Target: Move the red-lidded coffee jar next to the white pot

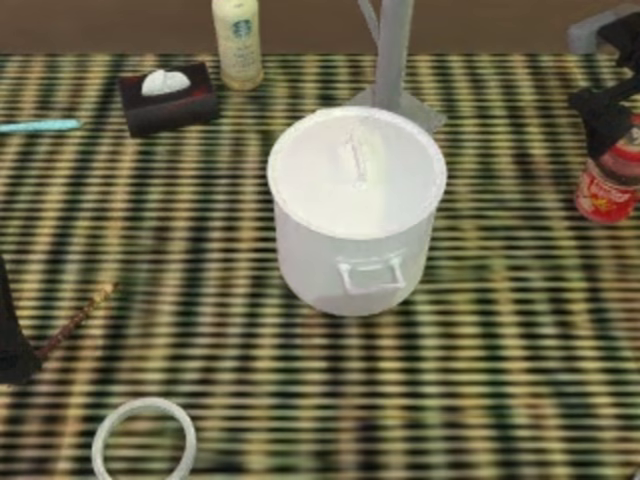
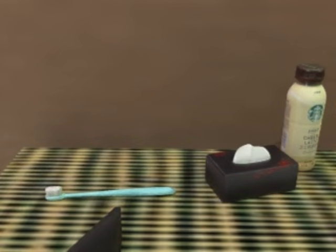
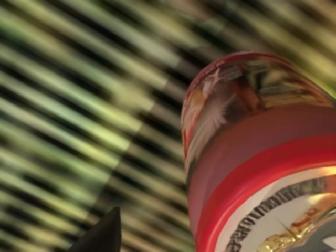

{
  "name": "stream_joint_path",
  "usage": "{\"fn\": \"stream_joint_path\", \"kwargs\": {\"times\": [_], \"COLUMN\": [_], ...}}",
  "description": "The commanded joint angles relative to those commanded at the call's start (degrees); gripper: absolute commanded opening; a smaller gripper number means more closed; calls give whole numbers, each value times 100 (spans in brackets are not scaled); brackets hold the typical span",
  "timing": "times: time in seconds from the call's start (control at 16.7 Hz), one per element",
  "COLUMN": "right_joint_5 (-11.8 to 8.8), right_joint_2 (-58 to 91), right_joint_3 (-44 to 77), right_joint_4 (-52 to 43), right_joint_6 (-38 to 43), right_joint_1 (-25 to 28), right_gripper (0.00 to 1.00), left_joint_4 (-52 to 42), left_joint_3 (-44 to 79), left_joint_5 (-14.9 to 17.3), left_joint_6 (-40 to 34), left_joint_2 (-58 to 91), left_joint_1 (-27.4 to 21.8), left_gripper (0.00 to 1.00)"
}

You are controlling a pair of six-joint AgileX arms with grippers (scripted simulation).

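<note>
The red-lidded coffee jar [image 1: 607,188] stands near the table's right edge, well to the right of the white pot [image 1: 356,205], which sits in the middle of the table with its side handle facing the front. My right gripper [image 1: 607,130] hovers directly over the jar's top and hides part of the lid in the top view. In the right wrist view the jar [image 3: 252,157] looms very close, and one dark fingertip [image 3: 105,233] stands apart from it; the gripper is open. My left gripper [image 1: 14,345] is parked at the left edge, open and empty.
A black tissue box [image 1: 168,95], a cream bottle [image 1: 238,40] and a teal toothbrush [image 1: 38,126] lie at the back left. A grey stand [image 1: 392,60] rises behind the pot. A brown stick [image 1: 78,318] and a white ring [image 1: 145,440] sit front left.
</note>
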Motion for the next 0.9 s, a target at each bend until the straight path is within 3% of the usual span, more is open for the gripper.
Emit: {"fn": "stream_joint_path", "kwargs": {"times": [0.54, 0.84, 0.9], "right_joint_5": [1, 0, 0], "right_joint_2": [-265, -279, -279], "right_joint_3": [-1554, -1642, -1642], "right_joint_4": [1287, 1372, 1372], "right_joint_6": [5, 3, 3], "right_joint_1": [-23, -24, -24], "right_gripper": [100, 100, 92], "left_joint_4": [0, 0, 0], "left_joint_3": [0, 0, 0], "left_joint_5": [0, 0, 0], "left_joint_6": [0, 0, 0], "left_joint_2": [0, 0, 0], "left_joint_1": [0, 0, 0], "left_gripper": [100, 100, 100]}}
